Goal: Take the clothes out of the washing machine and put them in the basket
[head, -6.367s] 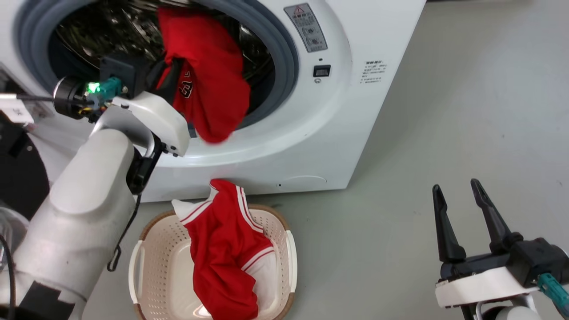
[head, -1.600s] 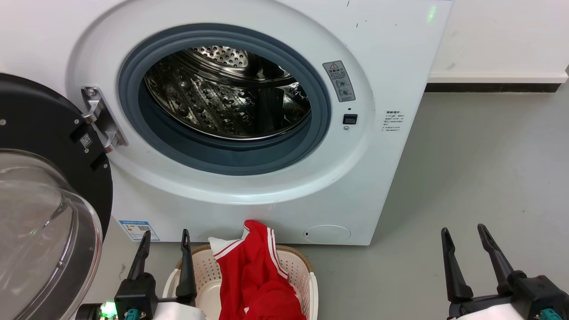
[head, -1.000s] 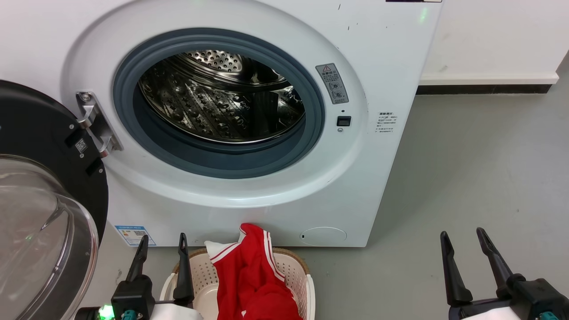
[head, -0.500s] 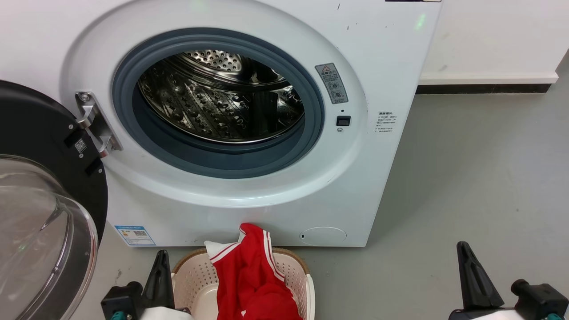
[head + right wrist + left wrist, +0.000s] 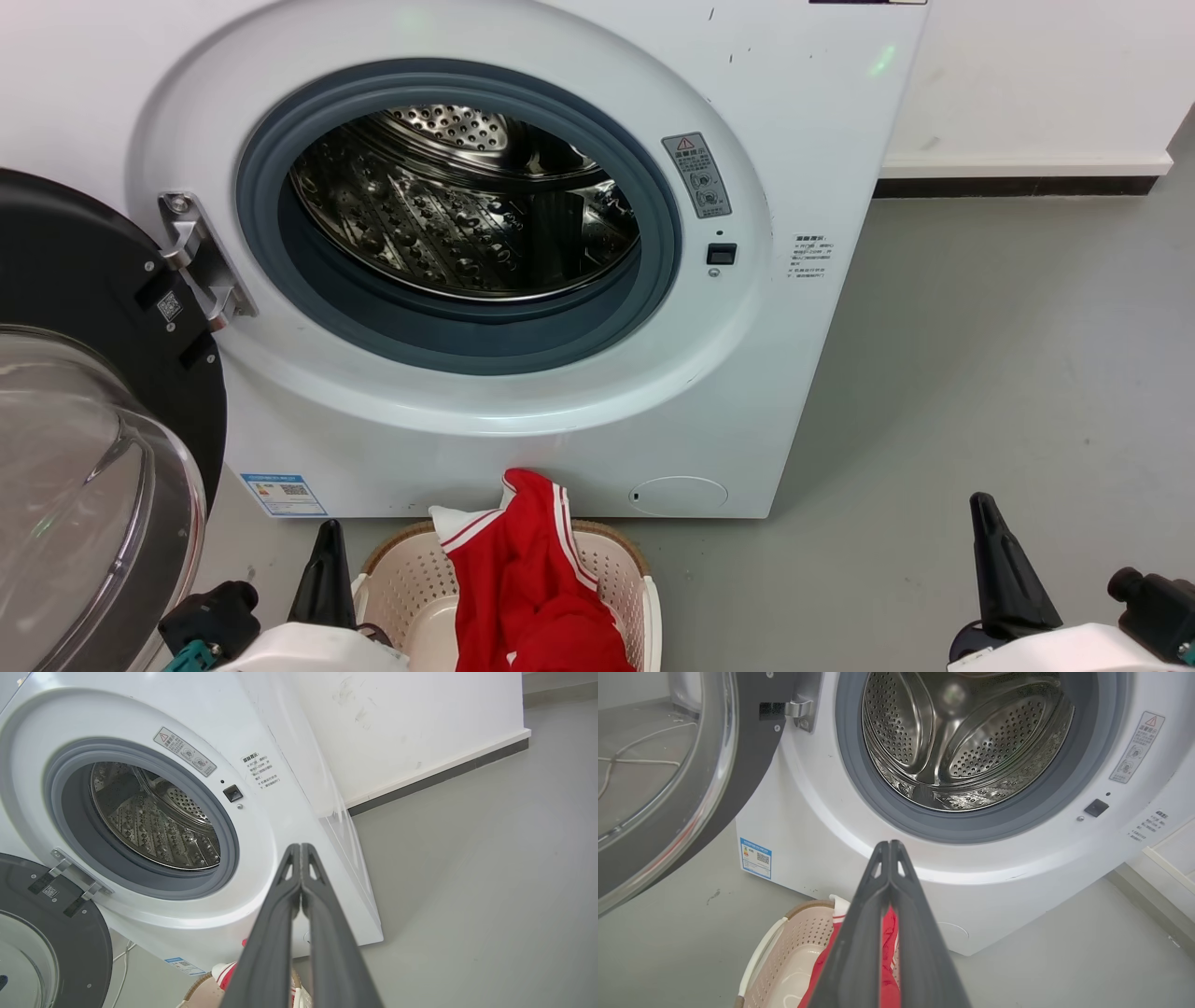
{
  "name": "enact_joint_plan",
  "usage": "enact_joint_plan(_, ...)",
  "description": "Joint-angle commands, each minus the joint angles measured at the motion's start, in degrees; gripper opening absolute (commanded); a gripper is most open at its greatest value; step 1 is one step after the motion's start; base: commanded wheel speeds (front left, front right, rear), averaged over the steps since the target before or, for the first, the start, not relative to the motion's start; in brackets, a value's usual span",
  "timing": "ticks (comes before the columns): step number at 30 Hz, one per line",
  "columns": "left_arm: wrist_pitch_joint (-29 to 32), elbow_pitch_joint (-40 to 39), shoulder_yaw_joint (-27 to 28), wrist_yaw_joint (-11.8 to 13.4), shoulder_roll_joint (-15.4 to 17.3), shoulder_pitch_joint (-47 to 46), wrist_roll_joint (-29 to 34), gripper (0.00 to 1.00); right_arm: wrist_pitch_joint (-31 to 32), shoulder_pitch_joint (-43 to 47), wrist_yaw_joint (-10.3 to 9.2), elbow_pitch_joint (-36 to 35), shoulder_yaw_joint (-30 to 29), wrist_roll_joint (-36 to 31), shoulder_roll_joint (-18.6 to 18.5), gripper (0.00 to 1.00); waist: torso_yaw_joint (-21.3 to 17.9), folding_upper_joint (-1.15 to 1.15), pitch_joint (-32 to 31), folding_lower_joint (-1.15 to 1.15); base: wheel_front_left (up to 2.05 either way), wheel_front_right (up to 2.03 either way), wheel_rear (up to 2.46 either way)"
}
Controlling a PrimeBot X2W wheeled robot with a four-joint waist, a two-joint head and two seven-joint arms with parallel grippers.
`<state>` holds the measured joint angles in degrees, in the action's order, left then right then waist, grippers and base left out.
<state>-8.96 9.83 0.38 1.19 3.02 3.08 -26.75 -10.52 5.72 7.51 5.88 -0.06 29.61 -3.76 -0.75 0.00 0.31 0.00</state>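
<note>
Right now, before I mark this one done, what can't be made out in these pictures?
- Head view: the bottom edge cuts off the near half of the basket and clothes, so the garment count is unsure.
- Left wrist view: the left gripper covers most of the clothes.
- Head view: the grey ring hides the drum's front floor.
- Warning label: print too small.

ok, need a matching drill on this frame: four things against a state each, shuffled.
1 drum
2 door
3 basket
4 left gripper

A shut, fingers together
B swung open to the left
C holds red clothes
D bare perforated steel

Pairs: 1-D, 2-B, 3-C, 4-A
</note>
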Motion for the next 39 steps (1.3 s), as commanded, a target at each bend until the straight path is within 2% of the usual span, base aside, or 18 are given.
enact_joint_plan(1,0.5,-0.5,0.4,-0.4,0.1,-1.7,-2.4,0.0,0.3,-1.7,-0.01,-0.3,-0.1,2.5,-0.6,0.0,0.0,0.0,0.0,0.0,0.0,0.0,0.0)
enact_joint_plan(12,2.9,0.2,1.3,-1.8,0.0,-3.0,-12.6,0.0,2.4,-3.4,-0.01,0.9,-0.4,12.8,-0.9,0.0,0.1,0.0,0.0,0.0,0.0,0.0,0.0)
enact_joint_plan(39,7.7,1.7,3.2,-4.5,0.0,-5.5,-32.4,0.0,6.9,-6.7,-0.01,3.5,-1.4,32.6,-1.2,0.0,0.3,0.0,0.0,0.0,0.0,0.0,0.0)
